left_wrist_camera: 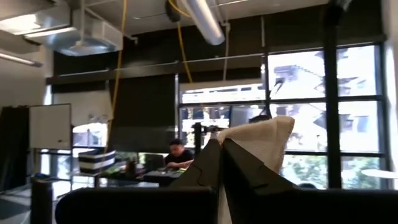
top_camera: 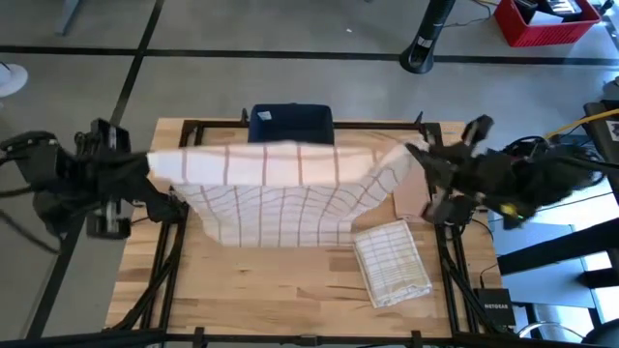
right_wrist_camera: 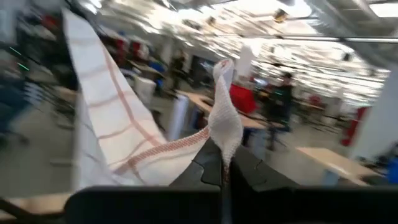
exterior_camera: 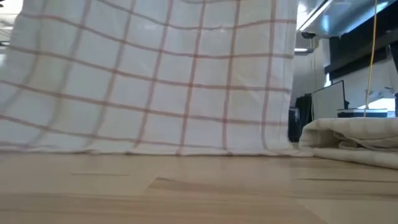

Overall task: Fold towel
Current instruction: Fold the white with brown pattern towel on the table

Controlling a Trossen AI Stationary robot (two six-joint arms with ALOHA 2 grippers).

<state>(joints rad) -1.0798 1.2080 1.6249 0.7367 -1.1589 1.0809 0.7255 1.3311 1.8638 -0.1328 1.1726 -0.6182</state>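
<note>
A white towel with red checks (top_camera: pixel 280 188) hangs like a curtain across the middle of the table, and its lower edge (exterior_camera: pixel 155 151) rests on the wood. My left gripper (top_camera: pixel 155 172) is shut on the towel's upper left corner. My right gripper (top_camera: pixel 414 153) is shut on the upper right corner. Both are raised well above the table, at its left and right sides. In the low view the towel (exterior_camera: pixel 155 81) fills most of the picture and both grippers are out of frame. My left gripper pinches the towel's upper left corner between its two fingers, coming about level from the table's left side. A tuft of the corner (left_wrist_camera: pixel 258 140) sticks out past the fingertips. The towel hangs below the hold. My right gripper pinches the towel's upper right corner between its two fingers, about level from the table's right side. A bunched tuft of cloth (right_wrist_camera: pixel 225 130) stands up past the fingertips. From there the top edge (right_wrist_camera: pixel 124 118) runs off toward the other arm, and the cloth hangs below.
A folded checked towel (top_camera: pixel 392 263) lies at the near right of the table and shows in the low view (exterior_camera: pixel 354 140) too. A dark blue bin (top_camera: pixel 290 124) sits at the far edge. A brown flat piece (top_camera: pixel 411 198) lies under the right gripper.
</note>
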